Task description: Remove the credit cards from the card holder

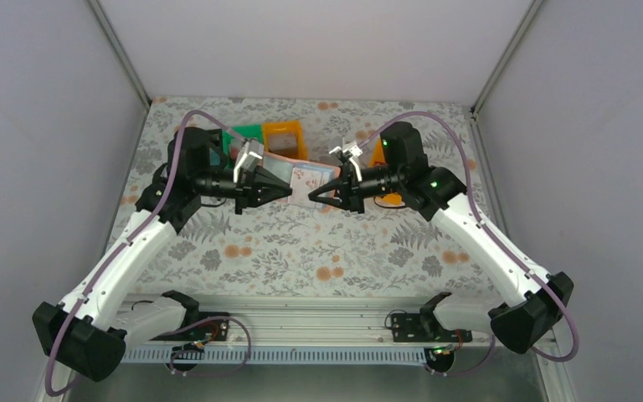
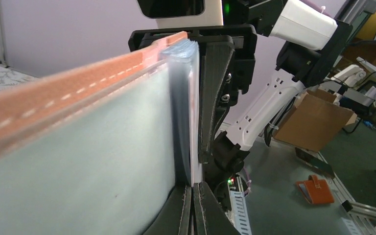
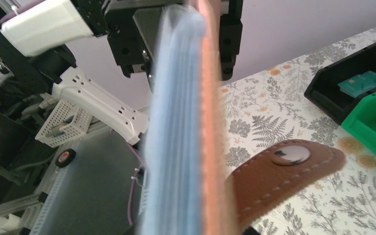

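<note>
**A:** Logging from the overhead view: the brownish-pink folding card holder [image 1: 310, 177] with pale blue-grey clear sleeves is lifted off the fern-print table cloth [image 1: 301, 251]. It is spread between the two arms, in front of the orange plastic bin [image 1: 285, 134] and the green plastic bin [image 1: 247, 132].

**B:** Left gripper [image 1: 287, 191]?

**A:** Jaws pressed fully together on one edge of the holder. Its wrist view shows a sleeve pinched between the fingers.

**B:** Right gripper [image 1: 311, 198]?

**A:** Tips are at the opposite edge. From the left wrist, one black finger lies against the sleeve stack. I cannot tell whether it grips. Its own view is filled by the blurred holder, edge-on.

**B:** Anything else?

**A:** The brown closing tab [image 3: 284, 166] with its metal snap sticks out sideways. A teal-blue card [image 3: 362, 82] lies in the black plastic bin [image 3: 323, 88].
</note>
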Robot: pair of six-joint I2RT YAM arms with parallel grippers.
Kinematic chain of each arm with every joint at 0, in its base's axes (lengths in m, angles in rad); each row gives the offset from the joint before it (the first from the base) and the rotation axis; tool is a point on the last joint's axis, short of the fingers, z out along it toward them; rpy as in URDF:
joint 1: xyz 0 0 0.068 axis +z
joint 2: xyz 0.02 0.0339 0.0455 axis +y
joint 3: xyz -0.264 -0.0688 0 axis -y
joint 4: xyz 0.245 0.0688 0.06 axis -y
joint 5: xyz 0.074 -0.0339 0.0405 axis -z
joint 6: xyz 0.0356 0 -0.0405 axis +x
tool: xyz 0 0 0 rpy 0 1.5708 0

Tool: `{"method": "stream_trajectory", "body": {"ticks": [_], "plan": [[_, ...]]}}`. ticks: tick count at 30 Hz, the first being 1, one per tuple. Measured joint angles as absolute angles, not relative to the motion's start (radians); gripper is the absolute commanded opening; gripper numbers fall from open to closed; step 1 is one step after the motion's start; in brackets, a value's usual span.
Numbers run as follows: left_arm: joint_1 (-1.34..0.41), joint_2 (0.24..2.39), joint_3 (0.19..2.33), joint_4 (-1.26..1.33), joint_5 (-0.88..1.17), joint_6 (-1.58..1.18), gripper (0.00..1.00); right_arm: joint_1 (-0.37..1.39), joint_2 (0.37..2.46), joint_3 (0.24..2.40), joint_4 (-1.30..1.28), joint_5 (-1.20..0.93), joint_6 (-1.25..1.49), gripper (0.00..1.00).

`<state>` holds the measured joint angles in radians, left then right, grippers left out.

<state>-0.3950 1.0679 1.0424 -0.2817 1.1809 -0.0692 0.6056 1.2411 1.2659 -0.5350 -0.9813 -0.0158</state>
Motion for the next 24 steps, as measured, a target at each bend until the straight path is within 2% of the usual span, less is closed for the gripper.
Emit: {"method": "stream_trajectory", "body": {"ticks": [2,5,7,9,10,24], "plan": [[-0.395,1.069,1.052,-0.301,1.182,-0.051,0.02,0.605,1.239,1.266,-0.540,-0.979,-0.015,0.28],[-0.382,1.066,1.058,-0.307,1.181,-0.045,0.02,0.583,1.226,1.264,-0.564,-0.973,-0.018,0.25],[-0.381,1.065,1.058,-0.304,1.179,-0.046,0.02,0.578,1.222,1.264,-0.565,-0.974,-0.015,0.17],[-0.381,1.064,1.058,-0.307,1.176,-0.044,0.02,0.576,1.222,1.264,-0.567,-0.979,-0.013,0.05],[-0.381,1.063,1.058,-0.309,1.169,-0.041,0.02,0.576,1.222,1.264,-0.567,-0.984,-0.012,0.04],[-0.372,1.073,1.099,-0.405,1.192,0.053,0.02,0.570,1.208,1.263,-0.603,-1.005,-0.063,0.04]]}}
